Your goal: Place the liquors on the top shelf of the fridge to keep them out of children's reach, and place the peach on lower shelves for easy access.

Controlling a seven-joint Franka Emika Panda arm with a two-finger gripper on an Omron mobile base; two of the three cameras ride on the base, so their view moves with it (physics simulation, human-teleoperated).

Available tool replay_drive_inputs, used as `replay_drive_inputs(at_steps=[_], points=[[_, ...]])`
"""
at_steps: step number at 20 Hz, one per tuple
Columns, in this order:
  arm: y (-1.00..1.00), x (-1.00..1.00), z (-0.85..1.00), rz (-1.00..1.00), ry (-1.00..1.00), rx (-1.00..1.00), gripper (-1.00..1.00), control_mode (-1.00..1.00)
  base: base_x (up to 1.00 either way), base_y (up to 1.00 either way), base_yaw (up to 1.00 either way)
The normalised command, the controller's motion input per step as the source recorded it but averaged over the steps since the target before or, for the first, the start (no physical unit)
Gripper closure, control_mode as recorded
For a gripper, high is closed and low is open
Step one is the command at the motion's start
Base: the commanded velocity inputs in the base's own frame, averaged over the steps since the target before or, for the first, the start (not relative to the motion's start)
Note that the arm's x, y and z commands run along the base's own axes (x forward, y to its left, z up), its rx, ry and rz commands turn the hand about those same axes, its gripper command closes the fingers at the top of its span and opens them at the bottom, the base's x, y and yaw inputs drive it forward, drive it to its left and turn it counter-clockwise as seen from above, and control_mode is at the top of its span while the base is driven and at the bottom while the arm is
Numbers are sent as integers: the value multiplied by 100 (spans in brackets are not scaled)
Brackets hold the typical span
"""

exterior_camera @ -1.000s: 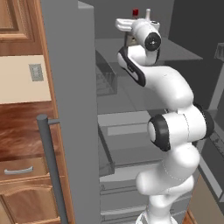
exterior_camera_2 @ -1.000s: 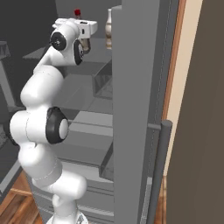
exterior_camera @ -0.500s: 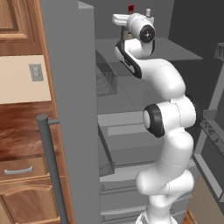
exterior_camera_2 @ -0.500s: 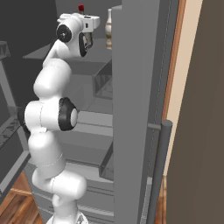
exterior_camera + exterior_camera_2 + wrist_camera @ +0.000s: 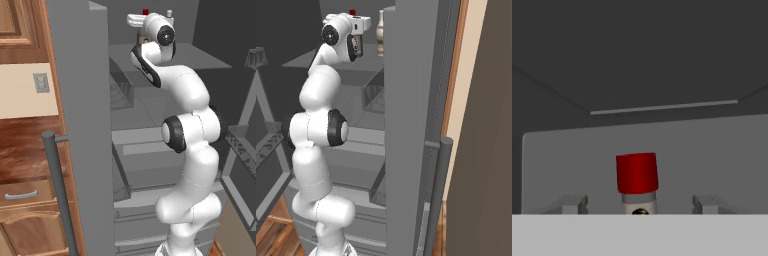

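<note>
At the top of the open fridge [image 5: 80, 100], up by the top shelf [image 5: 200, 55]: dark liquor bottle [image 5: 637, 172], red cap upright, seen in the hand view straight ahead between the two fingertips [image 5: 574, 204]. Held between both, with a clear gap on each side of the cap. Gripper [image 5: 639, 206] spread wide, holding the bottle. Bottle body and foot cut off at the bottom of that view, so cannot tell from there how it rests. Behind the cap, a flat pale grey wall and the dark inside of the fridge above it.

From the left base view, red cap just peeking over the white hand at the top shelf's height. From the right base view, same cap above the hand, and just beside it, toward the door, the cream-white bottle [image 5: 380, 32], upright on the top shelf, partly hidden by the door edge.

Below the top shelf, more grey shelves and a clear drawer [image 5: 120, 95]. Arm reaching high from the base, wrist bent toward the shelf. Fridge door swung open with its vertical bar handle [image 5: 57, 190] near the camera. Left of the fridge, wood cabinets [image 5: 20, 170] and a wall outlet [image 5: 41, 82] on a beige panel.
</note>
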Motion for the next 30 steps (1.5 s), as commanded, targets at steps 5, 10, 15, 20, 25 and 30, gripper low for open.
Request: replay_drive_inputs(at_steps=[5, 10, 15, 20, 25, 30], points=[[-14, -21, 0, -1, 0, 0, -100, -100, 0, 0, 0], [-22, -63, 0, -3, 0, 0, -100, -100, 0, 0, 0], [-4, -100, 0, 0, 0, -1, -100, -100, 0, 0, 0], [0, -100, 0, 0, 4, -3, -100, -100, 0, 0, 0], [-4, -100, -2, 0, 32, -7, -100, -100, 0, 0, 0], [-18, -100, -8, 1, 35, -4, -100, -100, 0, 0, 0]])
